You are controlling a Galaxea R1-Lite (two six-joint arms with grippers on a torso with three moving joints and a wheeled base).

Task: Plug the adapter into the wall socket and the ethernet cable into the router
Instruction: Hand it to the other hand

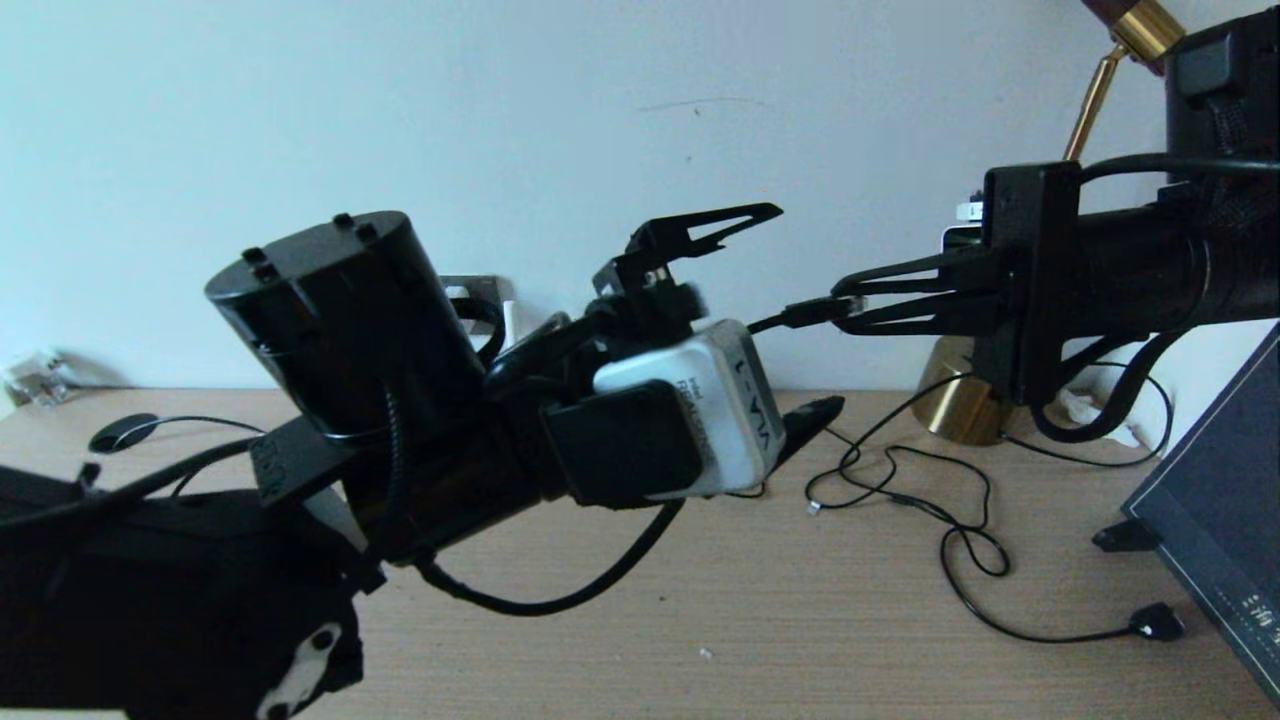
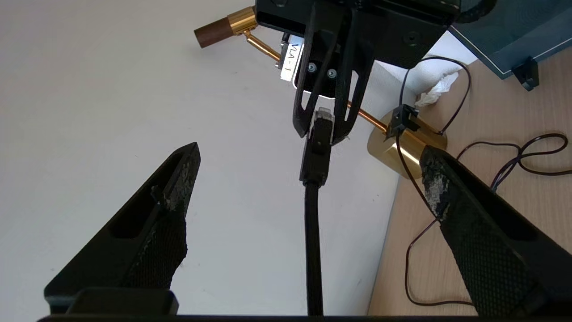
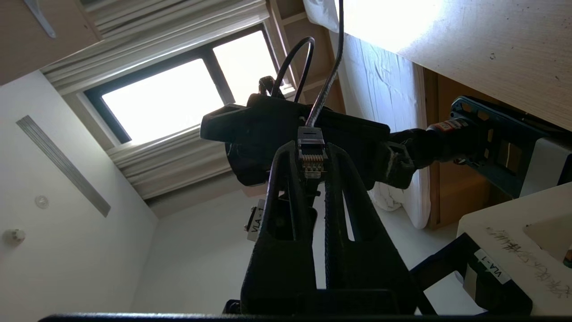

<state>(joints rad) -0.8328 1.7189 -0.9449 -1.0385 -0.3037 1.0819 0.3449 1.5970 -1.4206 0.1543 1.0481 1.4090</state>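
My right gripper (image 1: 848, 303) reaches in from the right above the table and is shut on the ethernet cable's black clip plug (image 3: 311, 156), whose gold contacts face its wrist camera. The black ethernet cable (image 2: 313, 232) runs from that plug straight back between the fingers of my left gripper (image 1: 805, 308). The left gripper is open wide, one finger on each side of the cable, touching neither cable nor plug (image 2: 318, 147). A grey plate (image 1: 475, 288) on the wall shows partly behind the left arm. Adapter and router are out of view.
A brass lamp base (image 1: 960, 400) stands at the back right by the wall, with crumpled tissue (image 1: 1085, 405) beside it. Thin black cords (image 1: 960, 520) loop over the wooden table (image 1: 700, 620). A dark framed board (image 1: 1220, 520) leans at the right edge.
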